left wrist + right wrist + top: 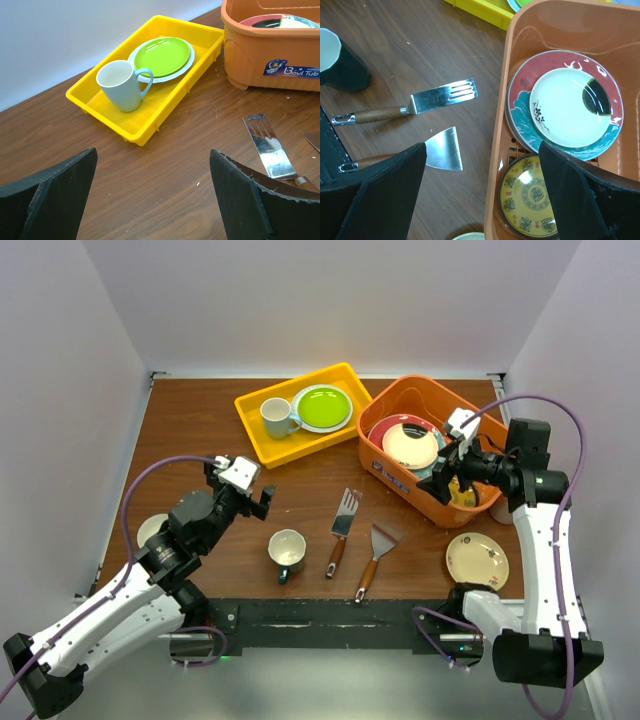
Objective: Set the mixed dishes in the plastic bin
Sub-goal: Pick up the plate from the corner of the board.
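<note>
The orange plastic bin point(398, 478) stands at the back right. It holds a red-rimmed plate point(520, 82), a cream plate point(567, 107) on top of it, and a yellow patterned plate point(530, 200). My right gripper point(450, 478) is open and empty above the bin's near rim point(500, 125). A dark-teal mug point(287, 551) stands on the table at front centre. A cream plate point(477, 560) lies at the front right. A lime green plate point(321, 407) lies in the yellow tray. A small white bowl point(150, 529) shows partly behind my left arm. My left gripper point(255, 496) is open and empty above bare table.
The yellow tray point(262, 445) at the back also holds a white mug point(276, 417) with a pale-blue handle. Two wooden-handled spatulas point(343, 520) point(375, 554) lie between the teal mug and the bin. White walls close in the table on three sides.
</note>
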`<control>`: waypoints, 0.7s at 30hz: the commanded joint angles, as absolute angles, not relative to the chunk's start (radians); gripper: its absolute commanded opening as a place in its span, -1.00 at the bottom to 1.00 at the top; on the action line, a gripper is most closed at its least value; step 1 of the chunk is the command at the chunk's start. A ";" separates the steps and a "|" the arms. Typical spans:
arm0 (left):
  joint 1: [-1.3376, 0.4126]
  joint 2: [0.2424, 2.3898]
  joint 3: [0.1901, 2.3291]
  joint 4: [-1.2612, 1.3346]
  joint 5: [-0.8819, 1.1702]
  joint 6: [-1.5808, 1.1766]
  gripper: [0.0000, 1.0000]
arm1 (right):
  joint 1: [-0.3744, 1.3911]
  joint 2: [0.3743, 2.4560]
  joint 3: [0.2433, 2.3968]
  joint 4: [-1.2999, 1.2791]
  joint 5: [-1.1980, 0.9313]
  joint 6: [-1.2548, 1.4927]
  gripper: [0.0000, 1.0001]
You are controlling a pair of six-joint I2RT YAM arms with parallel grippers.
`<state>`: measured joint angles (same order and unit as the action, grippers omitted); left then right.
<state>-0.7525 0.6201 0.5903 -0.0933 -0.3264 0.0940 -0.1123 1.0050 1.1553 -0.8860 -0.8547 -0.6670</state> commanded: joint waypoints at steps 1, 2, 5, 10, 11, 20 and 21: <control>-0.744 0.618 0.577 -0.055 -0.319 0.100 1.00 | -0.112 0.977 1.172 -0.905 -0.857 -0.692 0.97; -0.744 0.617 0.577 -0.055 -0.319 0.100 1.00 | -0.112 0.977 1.172 -0.905 -0.857 -0.693 0.97; -0.744 0.618 0.577 -0.055 -0.319 0.100 1.00 | -0.112 0.977 1.172 -0.907 -0.854 -0.695 0.97; -0.744 0.618 0.577 -0.055 -0.316 0.100 1.00 | -0.112 0.976 1.175 -0.914 -0.851 -0.703 0.97; -0.744 0.618 0.577 -0.055 -0.316 0.100 1.00 | -0.113 0.977 1.175 -0.916 -0.853 -0.704 0.97; -0.744 0.621 0.577 -0.055 -0.313 0.100 1.00 | -0.113 0.977 1.177 -0.930 -0.850 -0.716 0.97; -0.744 0.621 0.578 -0.054 -0.313 0.100 1.00 | -0.112 0.976 1.178 -0.931 -0.850 -0.719 0.97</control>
<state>-0.7525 0.6201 0.5903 -0.0937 -0.3218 0.0940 -0.1123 0.9916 1.1553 -0.9245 -0.8505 -0.6971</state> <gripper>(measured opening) 0.997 0.985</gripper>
